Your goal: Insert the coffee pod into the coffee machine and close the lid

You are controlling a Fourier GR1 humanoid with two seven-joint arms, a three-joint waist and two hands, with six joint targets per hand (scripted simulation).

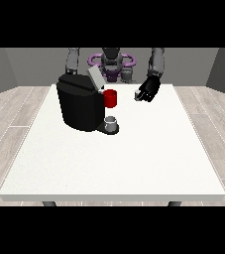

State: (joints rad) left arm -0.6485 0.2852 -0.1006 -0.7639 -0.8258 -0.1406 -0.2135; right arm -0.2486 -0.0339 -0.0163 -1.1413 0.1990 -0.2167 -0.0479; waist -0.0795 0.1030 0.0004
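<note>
Counter [134, 168]: white, we see it fill the middle of the frame.
Coffee machine [79, 106]: black, upper left of centre, standing on the counter; its grey lid [94, 78] is tilted up, open.
Red part [111, 98]: on the machine's right side, under the lid.
Grey cup [112, 123]: on the machine's base.
Hand at the view's right [148, 90]: raised over the counter, fingers curled; we note a small pale thing, probably the coffee pod [138, 95], at its fingertips.
Hand at the view's left: hidden behind the machine.
</note>
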